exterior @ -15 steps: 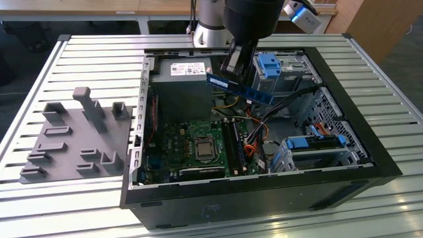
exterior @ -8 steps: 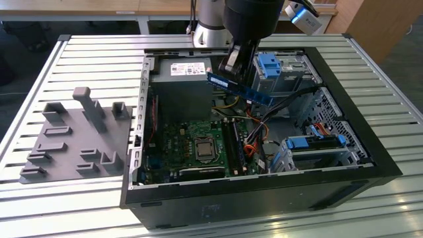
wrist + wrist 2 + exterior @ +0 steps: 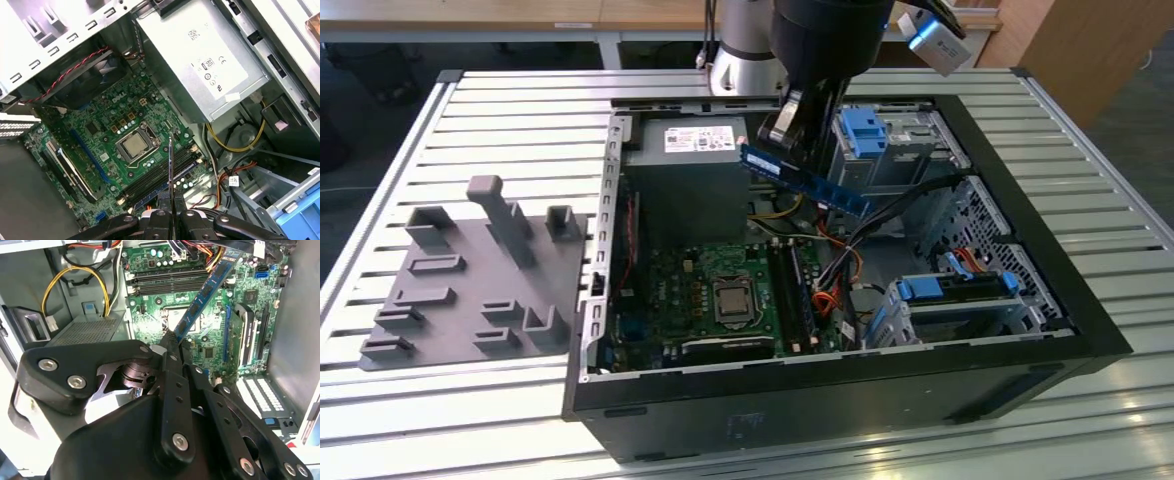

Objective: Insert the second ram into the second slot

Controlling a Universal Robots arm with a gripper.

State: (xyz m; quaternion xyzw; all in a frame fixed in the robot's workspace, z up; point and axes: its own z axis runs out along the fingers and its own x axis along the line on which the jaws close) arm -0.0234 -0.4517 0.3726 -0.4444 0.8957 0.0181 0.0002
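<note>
**A:** How many sticks is the pincer (image 3: pixel 790 140) carrying?

**B:** One. Its two fingers are clamped on the second ram (image 3: pixel 807 182), a thin blue stick gripped near its middle, with both ends jutting out free.

**A:** And where is that stick?

**B:** In the air above the one open case (image 3: pixel 1067 300), tilted, clear of the board and seated in nothing. In the exterior view it hangs near the single power supply (image 3: pixel 687 150), above the motherboard (image 3: pixel 667 290). In the first wrist view it shows edge-on as a thin line crossing the dark memory slots (image 3: pixel 150 182) beside the one processor socket (image 3: pixel 136 146).

**A:** How many slots?

**B:** A bank of parallel ones. I cannot count them surely, nor tell whether any is filled.

**A:** What else can be counted?

**B:** There is one arm (image 3: pixel 744 45), which comes down from the far side of the case. Two chunky blue latches sit on the drive bays, one (image 3: pixel 861 130) close behind the stick and one (image 3: pixel 958 287) towards the exterior view's right. One yellow cable (image 3: pixel 75 285) loops beside the power supply. The case lies on its side on one slatted metal bench (image 3: pixel 520 110). One grey fixture plate (image 3: pixel 467 290) with several upright posts lies just beside the case on the exterior view's left.
</note>
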